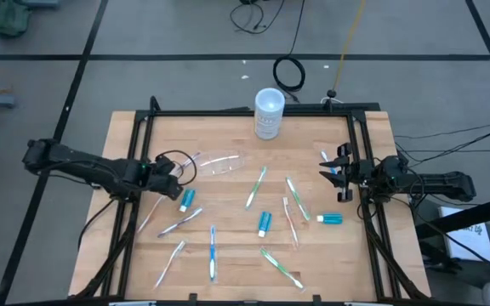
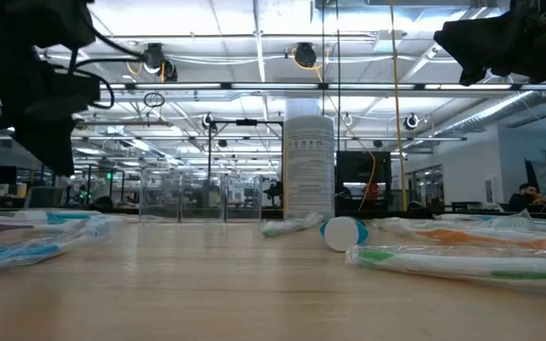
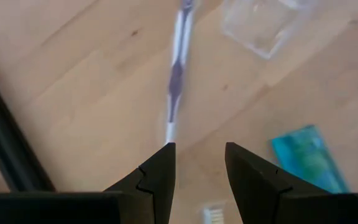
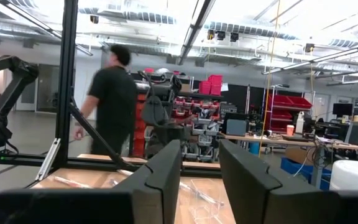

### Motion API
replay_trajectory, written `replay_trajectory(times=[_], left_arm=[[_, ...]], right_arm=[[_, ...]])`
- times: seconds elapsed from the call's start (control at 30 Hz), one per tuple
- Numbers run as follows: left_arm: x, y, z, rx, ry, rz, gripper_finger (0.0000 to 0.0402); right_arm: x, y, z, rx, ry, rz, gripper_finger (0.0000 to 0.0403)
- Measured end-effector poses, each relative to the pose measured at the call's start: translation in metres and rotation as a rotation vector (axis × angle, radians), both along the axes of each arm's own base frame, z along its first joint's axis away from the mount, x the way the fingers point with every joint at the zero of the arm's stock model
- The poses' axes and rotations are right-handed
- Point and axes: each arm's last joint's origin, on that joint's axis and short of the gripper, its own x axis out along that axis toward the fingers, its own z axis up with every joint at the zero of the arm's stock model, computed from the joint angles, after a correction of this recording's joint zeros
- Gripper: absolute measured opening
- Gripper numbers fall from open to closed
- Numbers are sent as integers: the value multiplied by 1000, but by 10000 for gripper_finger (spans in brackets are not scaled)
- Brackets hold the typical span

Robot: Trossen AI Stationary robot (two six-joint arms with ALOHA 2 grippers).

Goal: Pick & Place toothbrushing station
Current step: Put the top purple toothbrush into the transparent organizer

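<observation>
The toothbrushing station, a clear shallow tray (image 1: 219, 163), lies flat on the wooden table left of centre; one of its corners (image 3: 261, 25) shows in the left wrist view. My left gripper (image 1: 173, 182) hangs open just left of it, tipped downward over bare wood, with nothing between its fingers (image 3: 197, 163). A purple-and-white toothbrush (image 3: 178, 68) lies ahead of it, and a teal toothpaste tube (image 3: 307, 159) beside it. My right gripper (image 1: 333, 172) waits open at the table's right edge, pointing across the table and slightly upward (image 4: 199, 162).
A tall white canister (image 1: 269, 113) stands at the far edge. Several toothbrushes (image 1: 256, 188) and teal tubes (image 1: 264, 223) lie scattered over the middle and near part of the table. A black frame (image 1: 228, 111) borders the table. A person (image 4: 112, 99) walks in the room beyond.
</observation>
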Motion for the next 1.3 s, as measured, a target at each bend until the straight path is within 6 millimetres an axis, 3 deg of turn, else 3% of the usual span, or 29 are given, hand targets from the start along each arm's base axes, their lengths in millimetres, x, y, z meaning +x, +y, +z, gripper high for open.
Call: replay_trajectory(times=[0.4,0.8,1.17,1.3], left_arm=[[-8,22,-38,-98,116,158,145],[-6,25,-49,-79,78,74,143],[-12,28,-65,-58,43,101,47],[-8,28,-59,-44,22,80,43]], right_arm=[[0,0,-1,0,7,0,105],[0,0,-1,0,7,0,104],[0,0,-1,0,7,0,105],[0,0,-1,1,10,0,105]])
